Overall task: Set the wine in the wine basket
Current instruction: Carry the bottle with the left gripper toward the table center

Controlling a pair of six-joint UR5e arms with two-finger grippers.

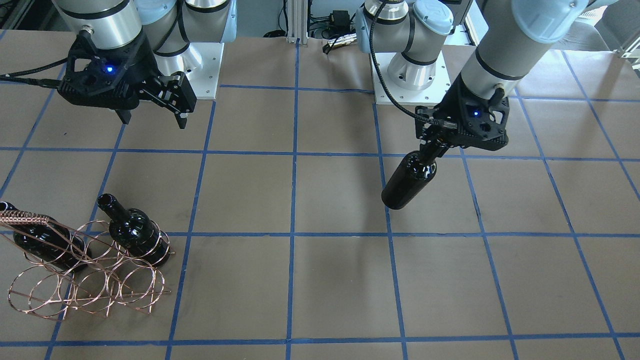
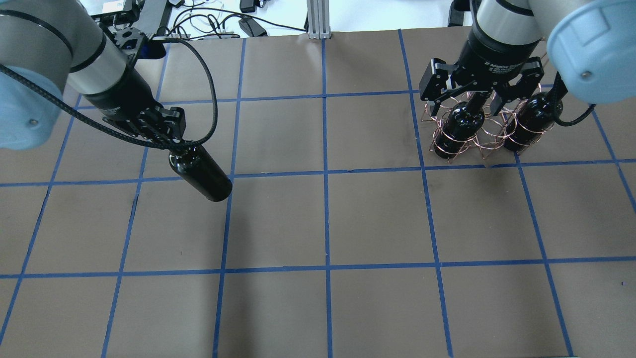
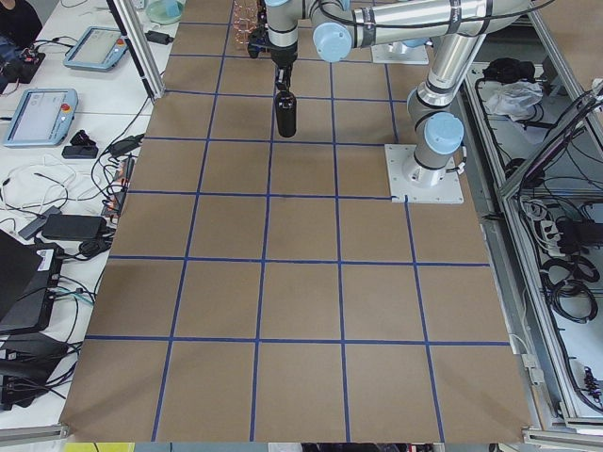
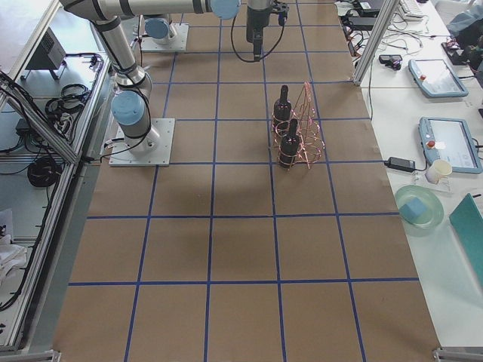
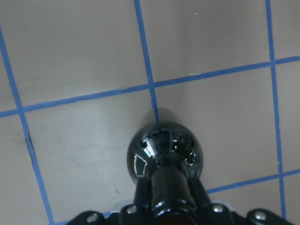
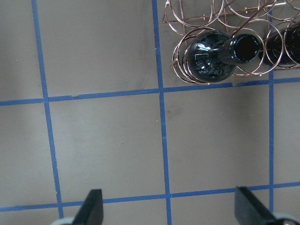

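My left gripper is shut on the neck of a dark wine bottle and holds it upright above the table; the bottle also shows in the overhead view and the left wrist view. The copper wire wine basket stands at the far right of the overhead view. Two more dark bottles sit in its rings. My right gripper is open and empty, high above the basket, with one bottle seen below it.
The table is brown paper with a blue tape grid. The two arm bases stand at the table's robot side. Cables and power supplies lie beyond the far edge.
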